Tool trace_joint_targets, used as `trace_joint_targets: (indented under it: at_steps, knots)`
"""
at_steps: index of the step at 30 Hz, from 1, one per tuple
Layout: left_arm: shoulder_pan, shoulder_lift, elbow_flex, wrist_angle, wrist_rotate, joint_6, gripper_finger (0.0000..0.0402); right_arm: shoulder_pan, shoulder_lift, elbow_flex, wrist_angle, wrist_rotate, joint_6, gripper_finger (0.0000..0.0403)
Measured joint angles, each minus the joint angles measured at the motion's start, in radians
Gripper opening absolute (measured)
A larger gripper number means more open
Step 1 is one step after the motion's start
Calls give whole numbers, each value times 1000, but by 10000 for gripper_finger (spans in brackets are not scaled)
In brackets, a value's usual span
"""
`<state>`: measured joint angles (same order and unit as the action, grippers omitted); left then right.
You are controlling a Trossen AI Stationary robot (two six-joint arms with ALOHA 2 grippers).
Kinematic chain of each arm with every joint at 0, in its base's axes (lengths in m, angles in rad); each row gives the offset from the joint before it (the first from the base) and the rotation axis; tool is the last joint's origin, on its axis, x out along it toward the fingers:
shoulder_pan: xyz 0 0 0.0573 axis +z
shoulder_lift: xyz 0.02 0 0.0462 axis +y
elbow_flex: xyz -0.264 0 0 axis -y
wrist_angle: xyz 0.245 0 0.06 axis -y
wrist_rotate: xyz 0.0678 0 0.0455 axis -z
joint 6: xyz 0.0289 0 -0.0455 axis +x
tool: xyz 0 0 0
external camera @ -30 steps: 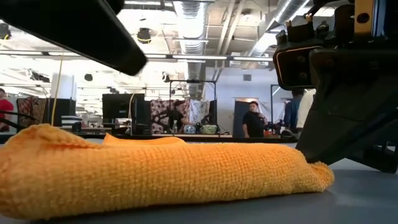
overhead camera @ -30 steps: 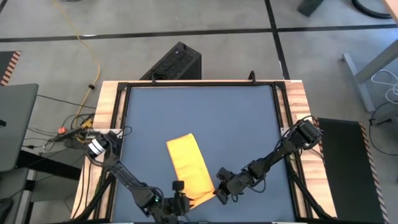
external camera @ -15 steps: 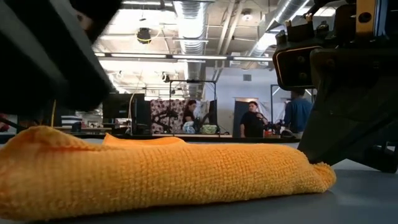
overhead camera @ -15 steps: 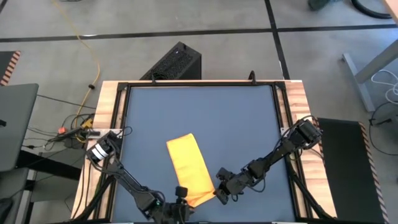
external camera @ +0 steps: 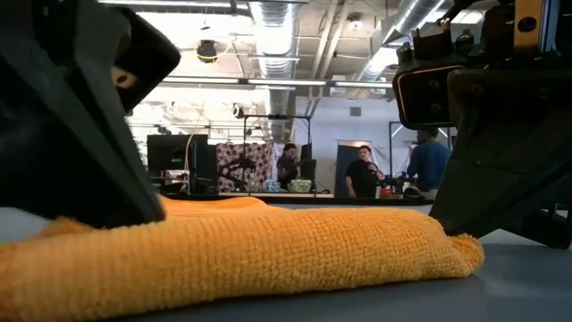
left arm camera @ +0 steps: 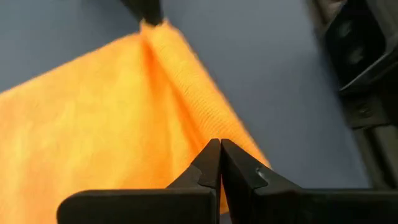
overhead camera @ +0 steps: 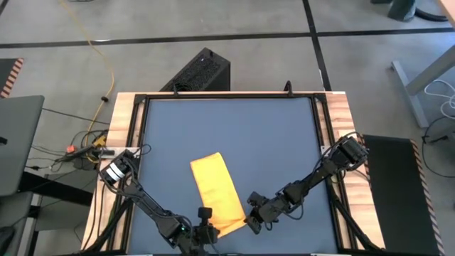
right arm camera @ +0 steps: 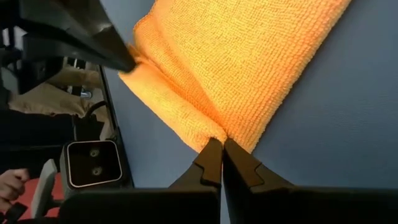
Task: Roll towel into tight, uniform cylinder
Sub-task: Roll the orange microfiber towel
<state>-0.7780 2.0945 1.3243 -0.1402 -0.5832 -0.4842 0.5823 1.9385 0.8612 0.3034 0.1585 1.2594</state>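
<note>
We judge the task is only at its start: the towel (overhead camera: 216, 193) is folded into a long flat strip, but no turn of a roll is made yet. It lies on the table (overhead camera: 234, 128), in the near part of the dark mat, with one short end toward us and the other pointing to the middle.

The left gripper (left arm camera: 219, 163) is at the near short end of the towel, at one corner. Its fingers are pressed fully together, and a thin edge of cloth seems pinched between them. The right gripper (right arm camera: 219, 157) is at the other corner of the same end. Its fingers are also closed, and they hold a small fold of the towel.

What is left is all the rolling, from this end to the far end, and keeping it tight and even.

The towel is bright yellow, soft terry cloth with a fine looped surface. The folded edges are thick and rounded. The mat is smooth, grey-blue and flat.
</note>
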Motion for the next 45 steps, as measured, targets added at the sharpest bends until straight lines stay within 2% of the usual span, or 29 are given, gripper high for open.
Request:
trace_joint_targets:
  at_steps: [12,21,27,35,45]
  knots:
    - [1,1,0,-28,29,-36,0,-2,0,0,0,-7,-34,29]
    - [13,1,0,-30,55,-40,0,-2,0,0,0,-2,1,71]
    - [17,1,0,-51,55,-62,0,0,-30,-2,-8,-4,-76,93]
    - [21,1,-1,-56,50,-80,0,-2,-86,-2,-180,48,-77,96]
    - [30,1,-45,-16,40,-130,0,-2,-88,-1,-189,57,-115,120]
